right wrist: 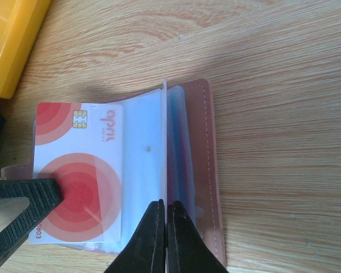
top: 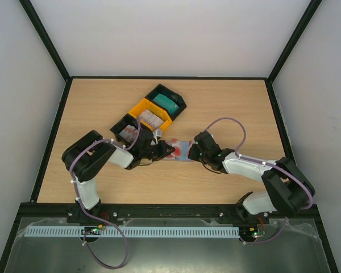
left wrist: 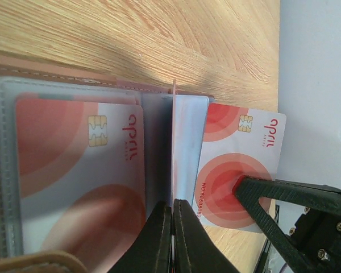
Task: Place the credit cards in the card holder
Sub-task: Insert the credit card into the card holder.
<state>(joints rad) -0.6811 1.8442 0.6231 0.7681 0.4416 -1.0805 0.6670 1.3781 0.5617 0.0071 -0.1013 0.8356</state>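
- Centrally, the holder (top: 182,151) lies open on the counter (top: 233,108), between the two gripper tips and just in front of the trays.
- The left gripper (left wrist: 172,209) has its fingers pressed together, nipping a thin leaf (left wrist: 173,142) of the holder. The leaf stands upright, edge-on in its wrist view.
- On one side of that leaf, a red-and-white card (left wrist: 74,170) sits fully inside a hazy pocket, with pinkish-brown cover showing along the far edge.
- On the other side is a pale blue pocket, then a second card (left wrist: 256,153). One long edge is tucked at the pocket and the rest sticks out.
- The right gripper (right wrist: 165,206) is also closed tight, with a thin upright leaf running into the seam between its fingers. Whether it is the same leaf or another, I cannot tell.
- In the right wrist view, stitched brown cover lies just beside that leaf. A card lies on the opposite side with a black fingertip over its red circle. Contact is unclear.
- The trays sit in a diagonal row, touching:
  - the far black tray (top: 182,103) holds teal cards (top: 168,103);
  - the yellow tray (top: 139,108) holds pale cards (top: 152,118);
  - the near black tray (top: 116,126) holds blotched cards (top: 128,134).
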